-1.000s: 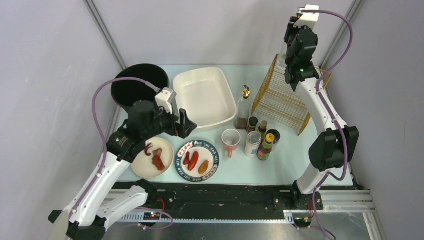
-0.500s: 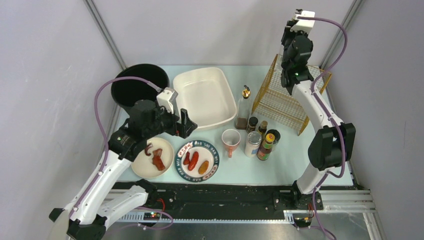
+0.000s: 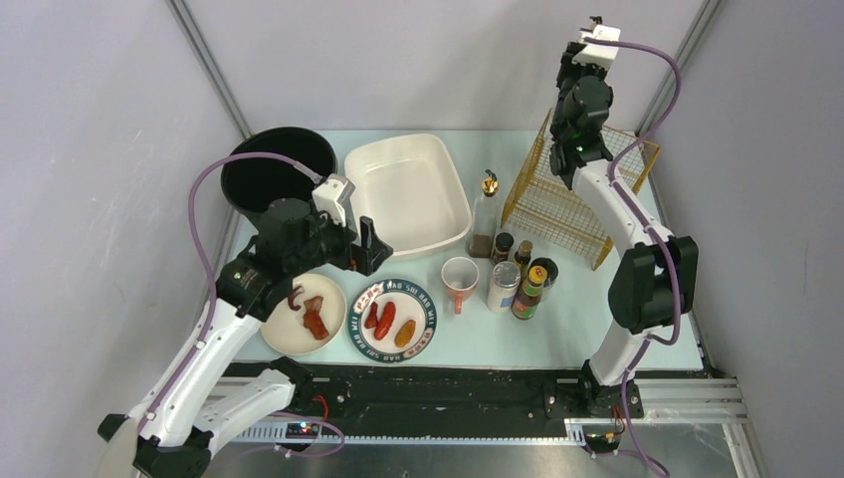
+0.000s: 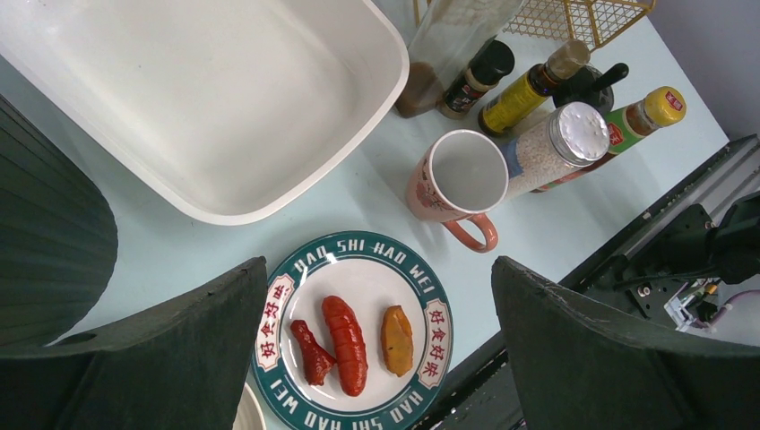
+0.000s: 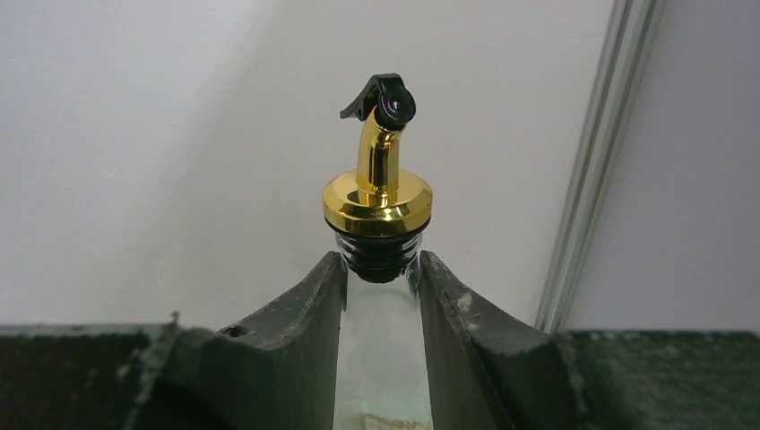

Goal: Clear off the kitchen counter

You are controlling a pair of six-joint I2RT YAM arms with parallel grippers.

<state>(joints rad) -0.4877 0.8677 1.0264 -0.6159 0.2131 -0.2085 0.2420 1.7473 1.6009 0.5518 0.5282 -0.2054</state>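
Observation:
The pale mint kitchen counter point(image 3: 582, 319) carries dishes and bottles. My left gripper point(image 3: 368, 249) is open and empty; in the left wrist view point(image 4: 378, 264) it hovers over a green-rimmed plate point(image 4: 354, 331) holding a red sausage, a red drumstick and a yellow piece. My right gripper point(image 3: 593, 30) is raised high at the back, above a gold wire basket point(image 3: 572, 194). In the right wrist view point(image 5: 380, 269) it is shut on the neck of a clear glass bottle with a gold pourer point(image 5: 378, 193). That bottle is almost hidden in the top view.
A white tub point(image 3: 406, 191) and a black bowl point(image 3: 277, 167) stand at the back left. A white plate point(image 3: 304, 314) with red food lies front left. A pink mug point(image 3: 459, 279), another pourer bottle point(image 3: 485, 214) and several condiment bottles point(image 3: 523, 279) stand mid-counter.
My right arm has moved very slightly left over the wire basket. My left arm has hardly moved.

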